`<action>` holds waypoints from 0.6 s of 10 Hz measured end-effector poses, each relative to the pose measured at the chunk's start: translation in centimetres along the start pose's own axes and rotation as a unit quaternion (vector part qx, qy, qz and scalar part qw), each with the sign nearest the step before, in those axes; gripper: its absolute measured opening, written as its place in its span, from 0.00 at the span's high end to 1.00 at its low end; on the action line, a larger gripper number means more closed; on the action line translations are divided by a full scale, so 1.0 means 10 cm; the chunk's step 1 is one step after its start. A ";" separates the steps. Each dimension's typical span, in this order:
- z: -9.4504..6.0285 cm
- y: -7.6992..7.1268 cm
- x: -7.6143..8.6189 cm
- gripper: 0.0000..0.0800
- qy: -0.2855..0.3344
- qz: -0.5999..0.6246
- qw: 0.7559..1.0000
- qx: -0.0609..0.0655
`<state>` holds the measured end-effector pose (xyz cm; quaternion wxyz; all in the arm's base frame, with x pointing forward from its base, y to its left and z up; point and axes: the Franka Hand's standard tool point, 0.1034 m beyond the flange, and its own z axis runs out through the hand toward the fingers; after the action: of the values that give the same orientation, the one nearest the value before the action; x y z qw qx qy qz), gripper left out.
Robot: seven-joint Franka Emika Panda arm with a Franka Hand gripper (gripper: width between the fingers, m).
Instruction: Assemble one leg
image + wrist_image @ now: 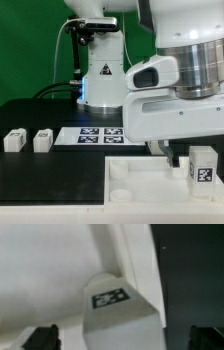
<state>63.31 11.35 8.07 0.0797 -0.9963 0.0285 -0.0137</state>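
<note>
A white leg (121, 317) with a black-and-white tag (110, 297) sits between my gripper's (123, 338) two dark fingertips (42, 337), with a gap on each side. The jaws are wide open and touch nothing. In the exterior view this leg (203, 166) stands upright at the right edge of the large flat white tray-like part (135, 178), with my gripper (186, 155) low around it. Two more legs (15, 141) (42, 141) lie on the black table at the exterior view's left.
The marker board (95, 133) lies on the table behind the tray-like part. The robot's base (100, 75) stands at the back. The black table (195, 274) shows beside the white part in the wrist view.
</note>
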 end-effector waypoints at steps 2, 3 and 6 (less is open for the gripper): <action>0.01 0.00 0.00 0.21 -0.001 0.028 1.000 0.001; 0.01 0.00 -0.01 0.42 -0.001 0.044 0.999 0.002; 0.01 0.05 0.00 0.62 -0.001 0.207 0.978 -0.001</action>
<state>63.27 10.88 7.88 0.0802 -0.9690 0.2337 0.0041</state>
